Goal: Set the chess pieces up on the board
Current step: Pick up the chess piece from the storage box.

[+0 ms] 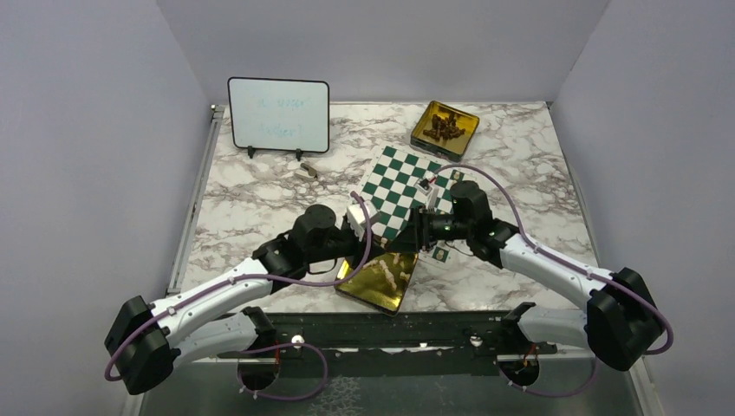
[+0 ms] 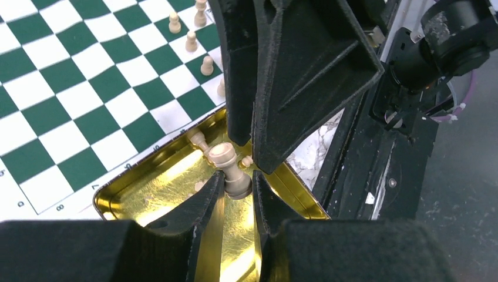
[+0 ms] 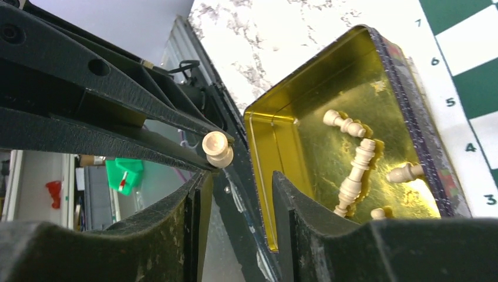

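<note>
Green-checked board [image 3: 481, 88] margin reads 7 to 3 (left hand [image 2: 238, 183] pinching pawn [image 2: 225, 156]).

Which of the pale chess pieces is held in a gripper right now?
The pawn pinched in the left gripper. The other pale pieces are free: they lie loose in the near gold tin or stand on the chessboard.

You're looking at a marble table [image 1: 251, 199]. At its far side stands a black-framed whiteboard [image 1: 278, 114] with faint writing, and a small pale object [image 1: 305, 173] lies just in front. One gold tin [image 1: 466, 123] sits farther right, holding brown bits. A second gold tin [image 1: 373, 286] lies open at the near edge.
</note>
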Tool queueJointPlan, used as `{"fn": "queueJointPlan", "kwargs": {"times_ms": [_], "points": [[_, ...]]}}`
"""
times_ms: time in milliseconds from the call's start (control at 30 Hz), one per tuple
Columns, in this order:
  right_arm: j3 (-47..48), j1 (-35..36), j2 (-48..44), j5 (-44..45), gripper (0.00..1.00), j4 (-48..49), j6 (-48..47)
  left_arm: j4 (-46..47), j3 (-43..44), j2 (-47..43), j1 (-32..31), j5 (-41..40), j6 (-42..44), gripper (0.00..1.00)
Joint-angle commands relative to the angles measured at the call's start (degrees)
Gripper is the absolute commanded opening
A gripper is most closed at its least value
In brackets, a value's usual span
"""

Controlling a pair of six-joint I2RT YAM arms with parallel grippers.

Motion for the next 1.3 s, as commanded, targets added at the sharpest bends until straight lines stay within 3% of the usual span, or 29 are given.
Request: {"fn": "queueJointPlan", "kwargs": {"times_ms": [0,400,700,900,1133,1267], "points": [[2.47,0.4,-1.34,-5.26,0.48,0.88,-0.09,3.17,-1.07,-3.1,-0.19,4.06,6.17,0.12],[4.94,0.33,0.37,-6.73,0.49,3.41,3.63,3.56,-1.96,-3.46,-0.19,6.7,10.1,0.12],[5.91,0.44,4.03,-8.63,0.42,1.74,2.59,3.7,-2.3,-4.18,-0.21,6.67,10.59,0.12],[5.77,0.42,5.06,-10.29,0.36,2.7,2.74,3.73,-2.38,-4.21,-0.27,6.79,10.72,0.12],[5.03,0.43,5.93,-11.16,0.16,4.65,3.17,3.59,-2.43,-4.4,-0.26,6.5,11.07,0.12],[4.95,0.38,5.49,-9.93,0.12,4.41,2.32,3.34,-2.46,-4.42,-0.28,5.35,10.85,0.16]]}}
